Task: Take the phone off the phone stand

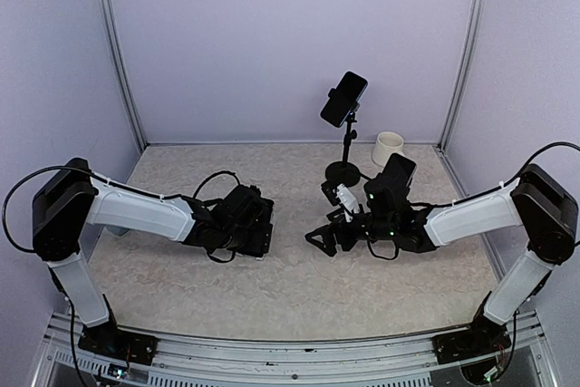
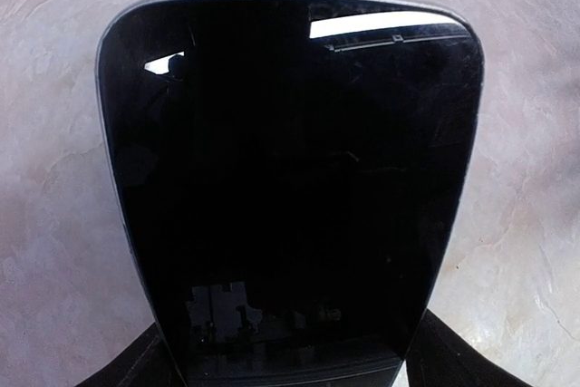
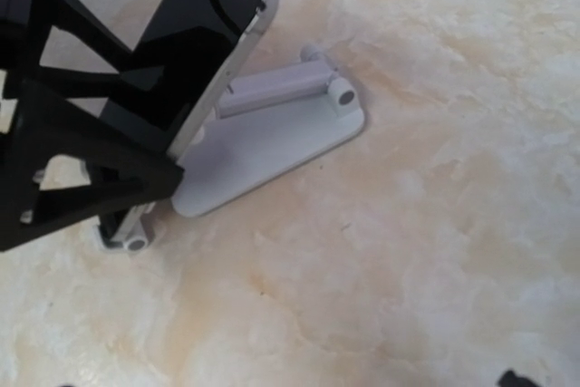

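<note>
A dark-screened phone (image 3: 195, 38) leans on a small white folding stand (image 3: 272, 138), which also shows in the top view (image 1: 345, 197). My right gripper (image 3: 308, 296) is open; in the top view the gripper (image 1: 328, 237) sits to the right of the stand. My left gripper (image 1: 256, 231) is low on the table to the left. Its fingers (image 2: 136, 369) flank the near end of the phone (image 2: 290, 178) on the folding stand.
Another phone (image 1: 343, 98) is clamped on a tall black pole stand (image 1: 343, 169) at the back. A white cup (image 1: 388, 147) stands by the back right corner. Walls enclose the table on three sides.
</note>
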